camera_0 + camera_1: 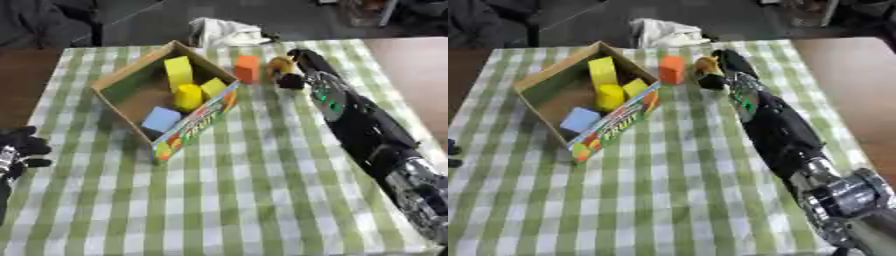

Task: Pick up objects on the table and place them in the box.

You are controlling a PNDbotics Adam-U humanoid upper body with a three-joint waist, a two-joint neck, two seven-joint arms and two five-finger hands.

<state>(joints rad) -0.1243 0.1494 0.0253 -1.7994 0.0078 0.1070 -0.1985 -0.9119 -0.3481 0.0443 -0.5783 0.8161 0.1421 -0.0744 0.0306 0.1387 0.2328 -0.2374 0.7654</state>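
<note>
the right hand [291, 75] reaches to the far edge of the table [262, 200], fingers curled round a yellow thing [281, 64] beside the orange block [248, 68]. next it must lift and carry it to the box [131, 75]. the left hand [22, 150] hovers open at the near left edge.

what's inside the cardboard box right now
Inside the cardboard box lie a tall yellow block, a smaller yellow block, a round yellow thing and a light blue cube. The near wall hides the floor along its edge.
</note>
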